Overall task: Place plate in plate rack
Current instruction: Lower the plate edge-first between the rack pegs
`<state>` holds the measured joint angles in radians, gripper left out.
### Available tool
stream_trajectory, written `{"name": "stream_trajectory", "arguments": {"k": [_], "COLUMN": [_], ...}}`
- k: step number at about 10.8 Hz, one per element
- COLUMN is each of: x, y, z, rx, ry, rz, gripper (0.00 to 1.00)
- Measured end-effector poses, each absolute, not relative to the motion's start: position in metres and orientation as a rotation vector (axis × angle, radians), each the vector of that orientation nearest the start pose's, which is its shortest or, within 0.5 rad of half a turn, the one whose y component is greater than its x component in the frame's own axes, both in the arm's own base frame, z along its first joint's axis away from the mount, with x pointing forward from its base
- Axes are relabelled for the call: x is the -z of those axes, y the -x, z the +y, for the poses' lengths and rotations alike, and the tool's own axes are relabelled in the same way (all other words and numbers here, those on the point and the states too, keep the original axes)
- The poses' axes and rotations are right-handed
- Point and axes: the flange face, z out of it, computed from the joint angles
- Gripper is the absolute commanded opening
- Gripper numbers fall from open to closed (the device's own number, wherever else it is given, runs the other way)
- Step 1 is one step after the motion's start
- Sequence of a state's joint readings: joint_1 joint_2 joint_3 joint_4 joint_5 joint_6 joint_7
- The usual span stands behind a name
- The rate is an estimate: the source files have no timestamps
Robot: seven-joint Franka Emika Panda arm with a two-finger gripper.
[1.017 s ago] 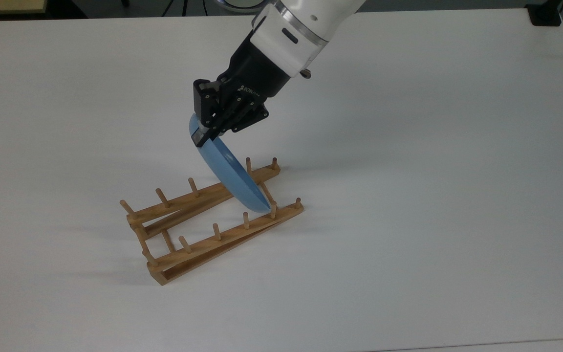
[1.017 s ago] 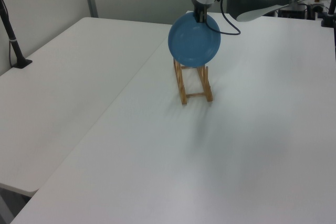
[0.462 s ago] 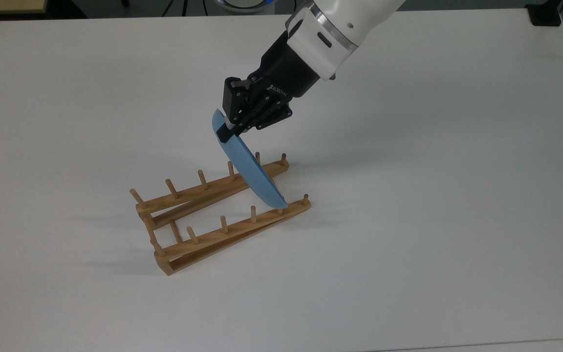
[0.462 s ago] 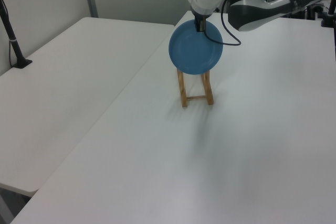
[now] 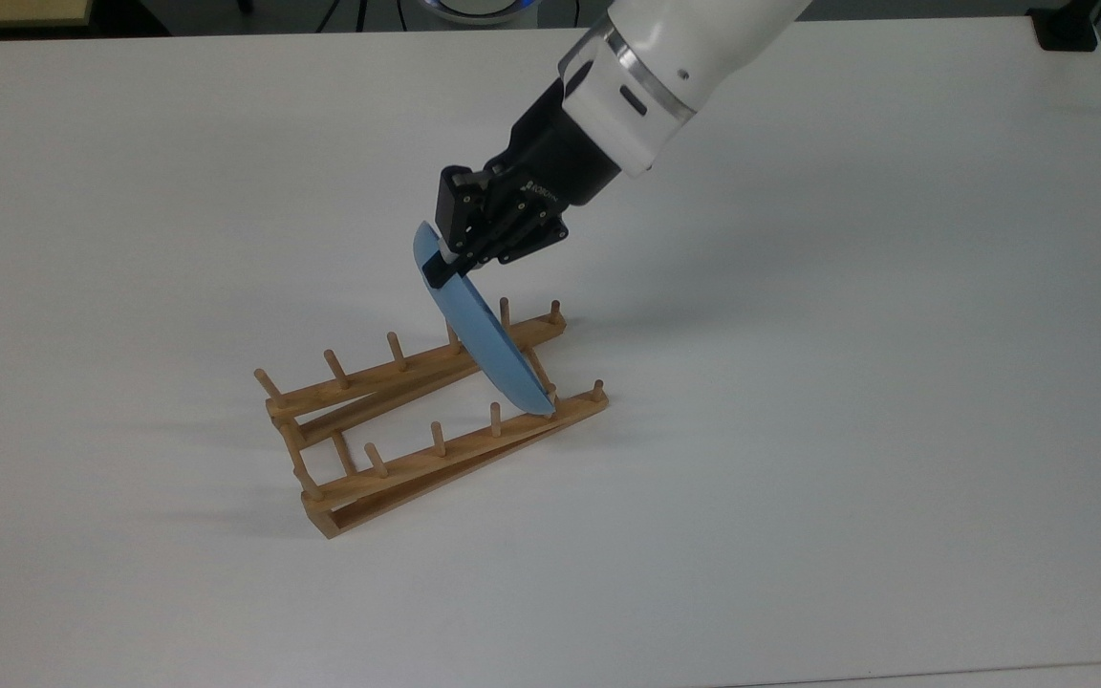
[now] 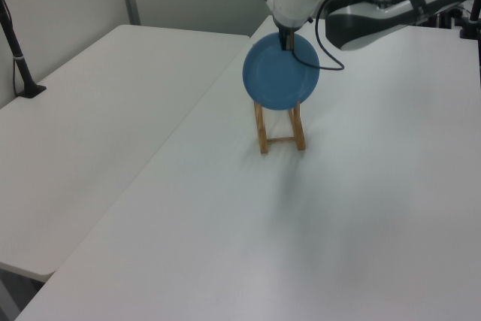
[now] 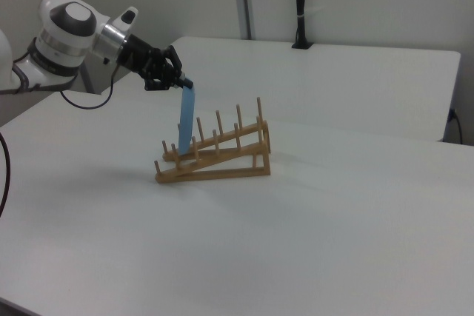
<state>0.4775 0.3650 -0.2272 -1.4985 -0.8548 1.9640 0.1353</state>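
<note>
Light-blue and glossy, the plate (image 5: 485, 333) hangs on edge from my pincer (image 5: 443, 265), fingers pinching its upper rim, and I have it right over the plate rack (image 5: 417, 420). In the top view the plate runs down and to the top view's right from my black fingers, its lower edge sitting at the near rail between the last pegs at the rack's right end. Whether the rim rests on the wood or just clears it, I cannot tell.

Over to the right view: the plate (image 7: 186, 122) is nearly upright and seen edge-on, a thin blue strip dropping from my pincer (image 7: 184, 83) into the low end of the wooden rack (image 7: 215, 155), at the right view's left. The rack slopes up toward the right view's right, its pegs standing in two rows, and the slots on that higher side are unfilled.

From the left view I see the plate (image 6: 280, 74) face-on, a full round disc, covering the upper part of the rack (image 6: 279, 127); the two rails and a cross dowel show beneath it. My pincer (image 6: 286, 39) grips the top of the disc, with the white wrist above.

Everything sits on the white table (image 5: 799, 382). A black post (image 6: 16, 54) stands at the left view's far left edge.
</note>
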Motion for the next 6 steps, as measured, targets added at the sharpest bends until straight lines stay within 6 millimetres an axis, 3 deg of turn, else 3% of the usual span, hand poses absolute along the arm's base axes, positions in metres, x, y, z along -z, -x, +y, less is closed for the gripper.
{"name": "stream_trajectory", "arguments": {"k": [1, 2, 3, 6], "x": [-0.489, -0.48, -0.474, -0.465], "y": [-0.672, -0.674, -0.675, -0.679], "z": [0.145, 0.145, 0.144, 0.143], "rx": [-0.305, -0.292, -0.286, -0.345], "ry": [-2.218, -2.217, -2.219, -2.247], "rz": [0.5, 0.499, 0.488, 0.413], "gripper": [0.28, 0.53, 1.0, 1.0]}}
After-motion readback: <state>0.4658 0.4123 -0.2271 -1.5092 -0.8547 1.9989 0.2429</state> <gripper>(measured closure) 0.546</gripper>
